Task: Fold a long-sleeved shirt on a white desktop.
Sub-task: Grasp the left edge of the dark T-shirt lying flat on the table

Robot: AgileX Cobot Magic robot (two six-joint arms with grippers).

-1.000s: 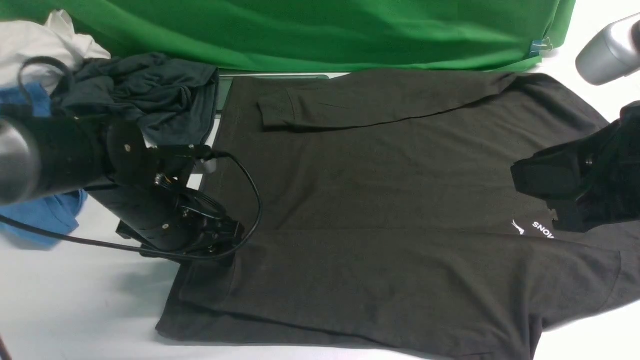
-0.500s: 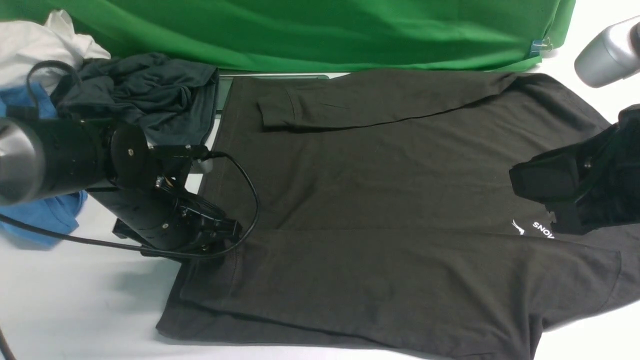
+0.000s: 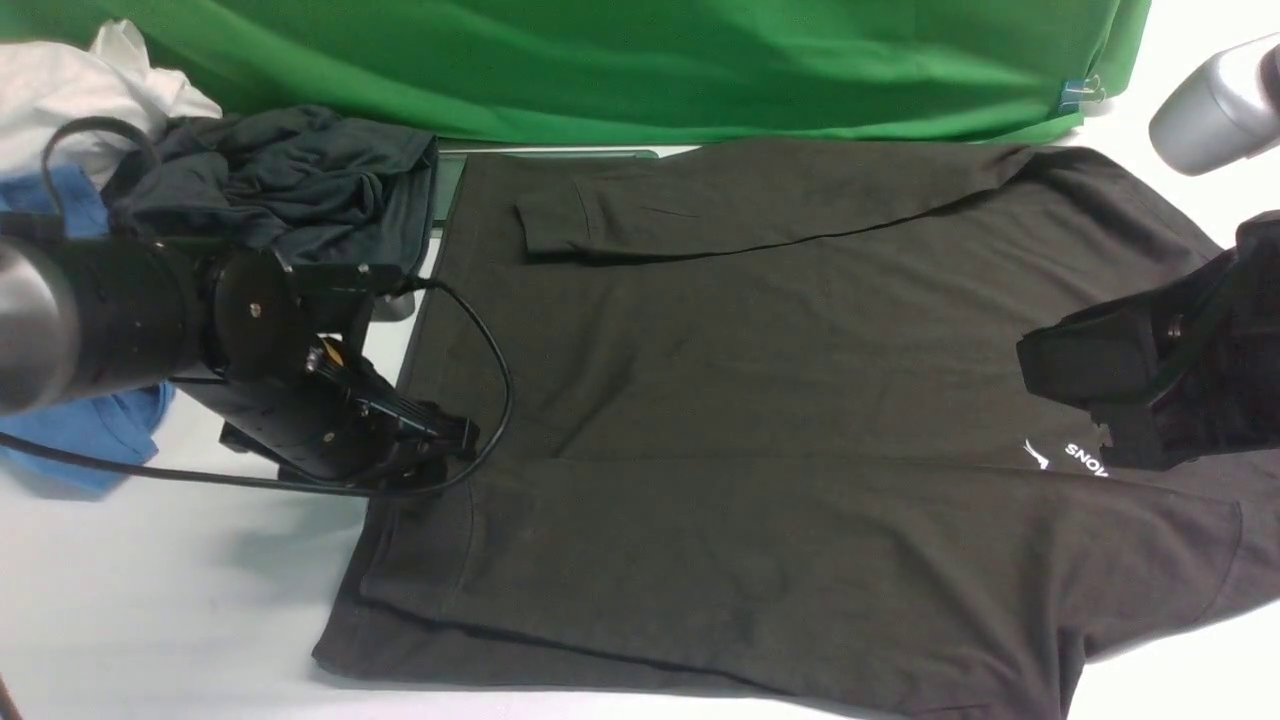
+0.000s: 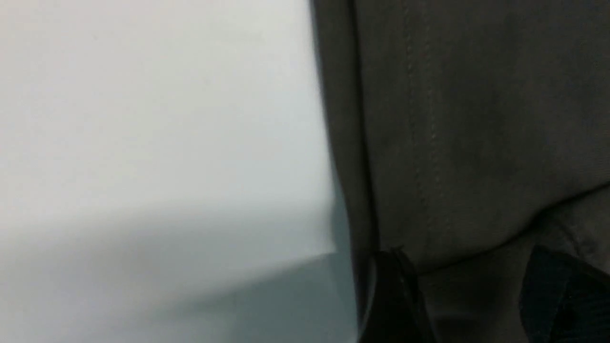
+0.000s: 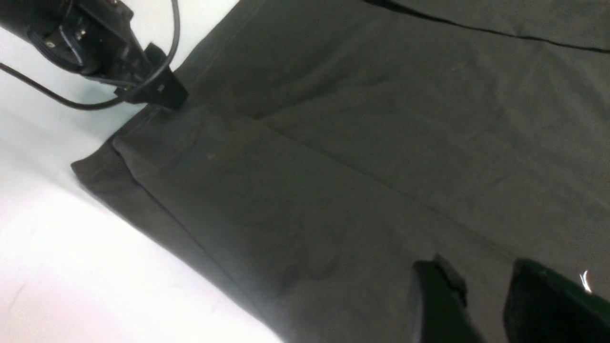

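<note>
Shirt (image 3: 760,400) flat mid-frame on table (image 3: 150,600), sleeves folded in. Step: hem grasp. Left fingers (image 4: 393,295) apart astride hem, mid-left; right fingers (image 5: 438,305) apart above chest, right edge. Next: pinch hem, carry toward collar.

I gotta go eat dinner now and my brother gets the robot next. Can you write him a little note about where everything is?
Left gripper: open, jaws apart, down at the shirt's hem, nothing gripped that I can see.
Right gripper: open, empty, over the chest beside the logo.
Long-sleeved shirt: spread flat on the white desktop, hem to the left, chest to the right.
Done: far sleeve and near sleeve lie folded in across the body.
Left: the body is not folded yet. Probably grip the hem next and bring it over.
</note>
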